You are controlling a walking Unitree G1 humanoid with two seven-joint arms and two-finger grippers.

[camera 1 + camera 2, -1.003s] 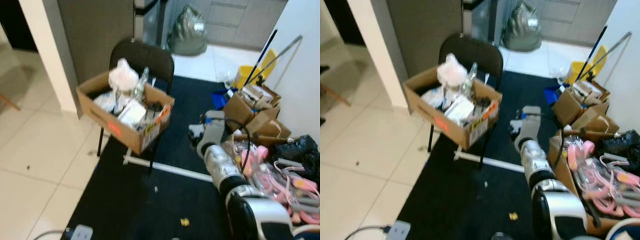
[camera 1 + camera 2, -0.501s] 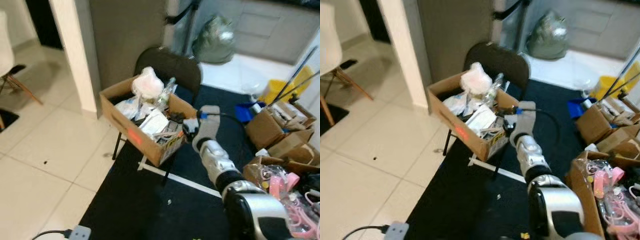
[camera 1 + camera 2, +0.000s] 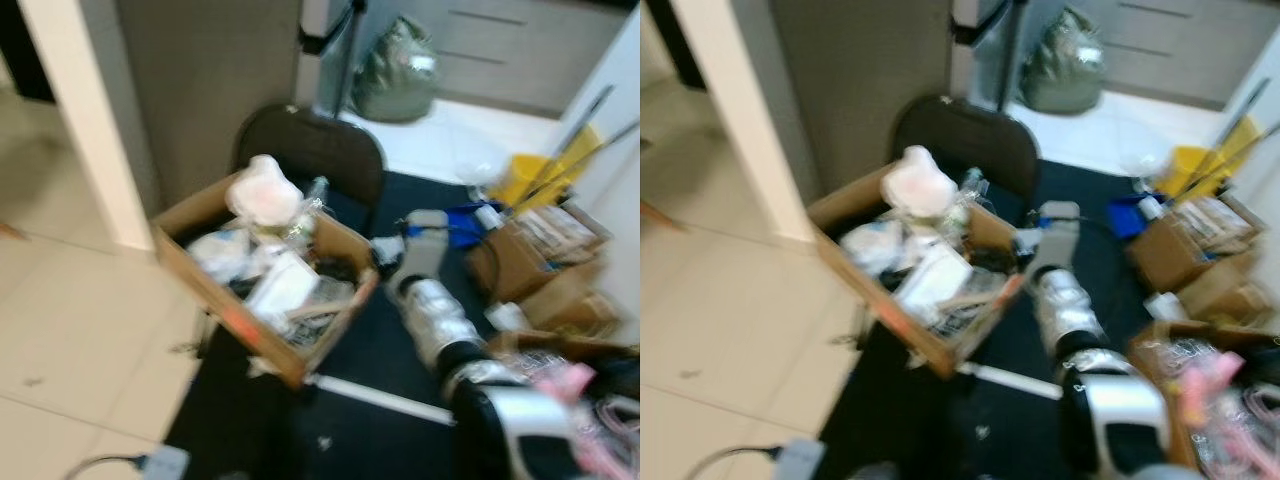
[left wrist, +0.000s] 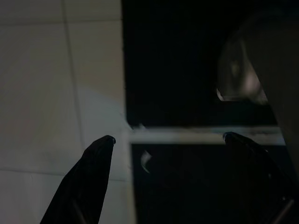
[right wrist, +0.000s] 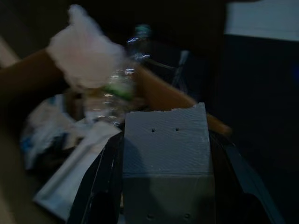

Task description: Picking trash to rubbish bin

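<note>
The right end effector [image 5: 166,154] is seen closed on a grey ridged block [image 5: 164,140], its two black fingers [image 5: 100,182] pressed against the block's sides, and it is held at the near right corner of an open cardboard box [image 3: 262,330], at about 3 o'clock from the box's middle. The box is carried on a black folding chair [image 3: 310,150] and is filled with trash: a crumpled white bag [image 3: 262,195] at the top, a clear plastic bottle [image 5: 122,79] beside it, and white papers and wrappers [image 3: 285,285] in the middle. The silver right arm [image 3: 435,325] is extended from the lower right toward the box. The left end effector [image 4: 168,140] is hung low over the edge of a dark rug [image 4: 187,70] where it meets pale floor tiles [image 4: 60,70], with its fingers [image 4: 93,172] spread wide apart and nothing between them. At 2 o'clock from the box, more cardboard boxes [image 3: 535,255] and a yellow bucket [image 3: 535,170] are seen, and a tied bin bag [image 3: 395,70] at 1 o'clock. The head views are blurred.
</note>
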